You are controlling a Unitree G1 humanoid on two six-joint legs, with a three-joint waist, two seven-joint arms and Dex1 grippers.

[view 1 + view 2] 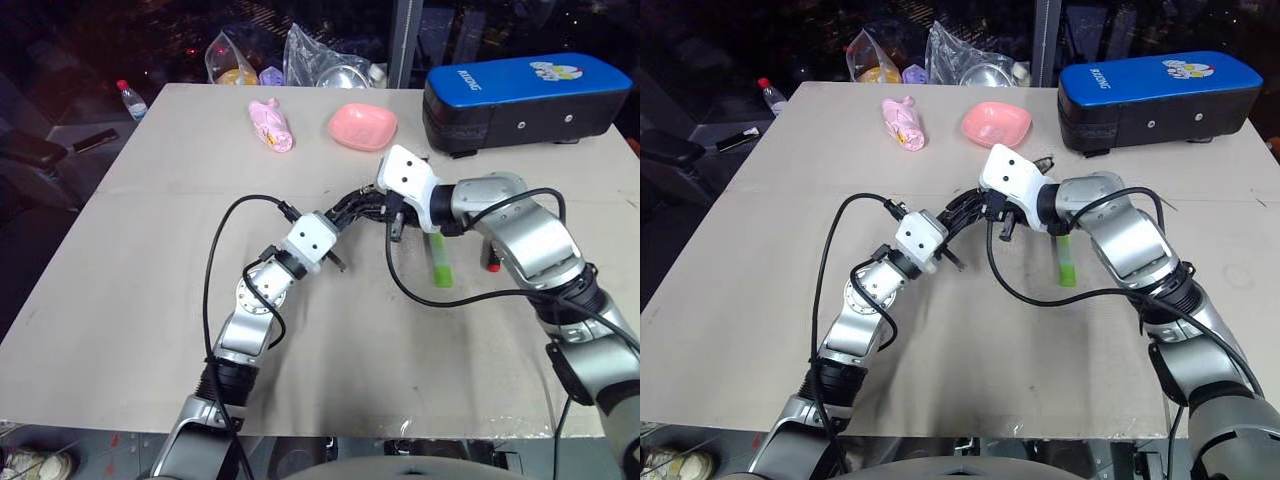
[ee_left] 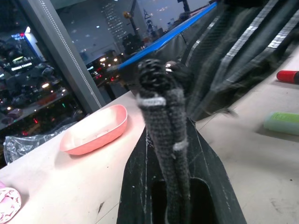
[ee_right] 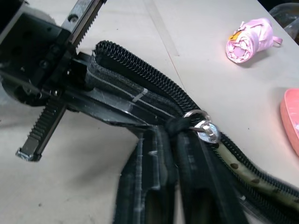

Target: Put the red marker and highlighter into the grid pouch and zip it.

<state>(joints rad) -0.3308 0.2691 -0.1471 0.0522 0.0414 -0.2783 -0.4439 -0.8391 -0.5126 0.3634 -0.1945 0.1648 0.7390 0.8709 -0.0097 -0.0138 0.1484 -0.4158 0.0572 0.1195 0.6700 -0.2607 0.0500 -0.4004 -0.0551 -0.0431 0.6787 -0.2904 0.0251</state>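
Left end effector point(image 1: 338, 262) clamps the pouch point(image 3: 140, 100) edge, probably keeping it taut; right end effector point(image 3: 180, 140) sits closed on the zipper pull point(image 3: 205, 130). Highlighter point(image 1: 440, 260) and marker point(image 1: 492, 264) lie right of the pouch, on the surface point(image 1: 150, 300).

The highlighter point(image 1: 440, 262) lies on the table point(image 1: 130, 300), left of the red marker point(image 1: 492, 265). The grid pouch point(image 3: 140, 100) is held above the table, left of the highlighter. The bowl point(image 1: 362, 126) sits behind the highlighter.
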